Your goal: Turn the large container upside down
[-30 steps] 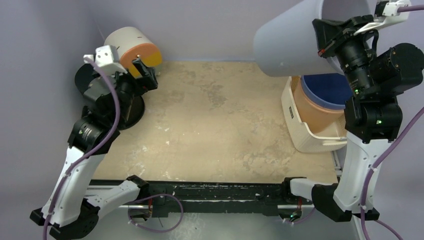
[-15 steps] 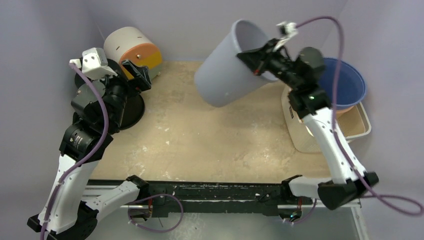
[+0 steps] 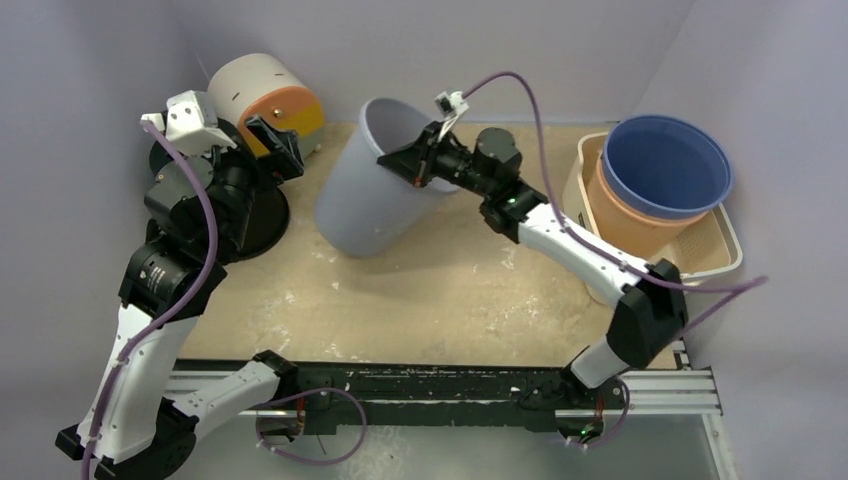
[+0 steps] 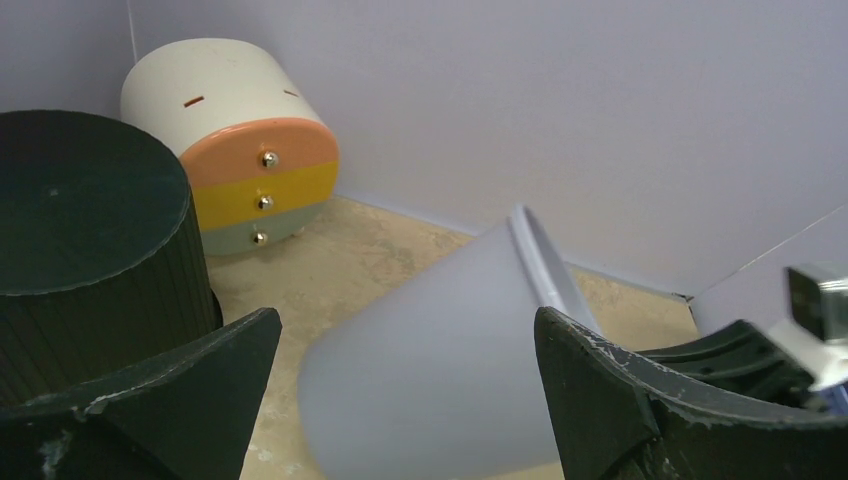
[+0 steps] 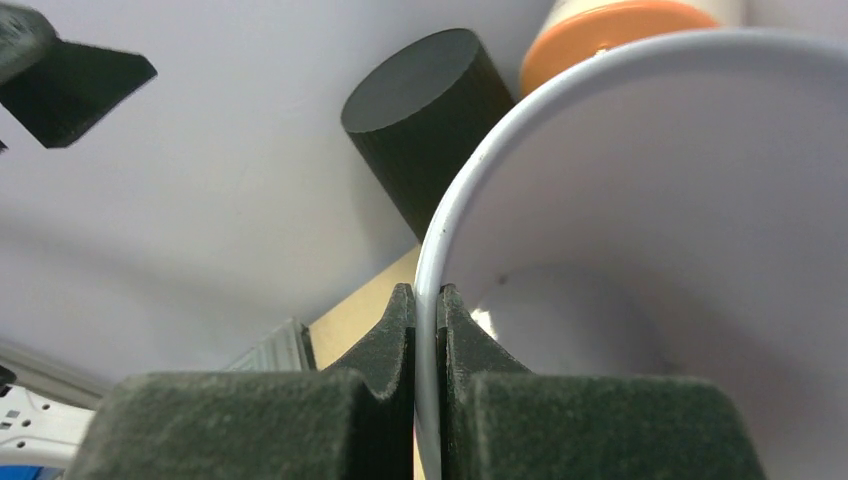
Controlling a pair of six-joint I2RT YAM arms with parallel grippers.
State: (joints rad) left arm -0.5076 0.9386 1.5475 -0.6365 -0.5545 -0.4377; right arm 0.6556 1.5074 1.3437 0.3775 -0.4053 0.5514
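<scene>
Grey bin (image 3: pixel 355 200), tilted near the back of the table (image 3: pixel 430 290), base apparently touching it. Right gripper (image 3: pixel 408 160) pinches its thin rim; left gripper (image 3: pixel 278 143) hangs open, empty. The plastic looks light, smooth, slightly flexible: rim holds suit it.

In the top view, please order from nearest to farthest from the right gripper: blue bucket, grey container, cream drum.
1. grey container, centre, rim held by the right gripper.
2. cream drum, back left.
3. blue bucket, right side.
</scene>
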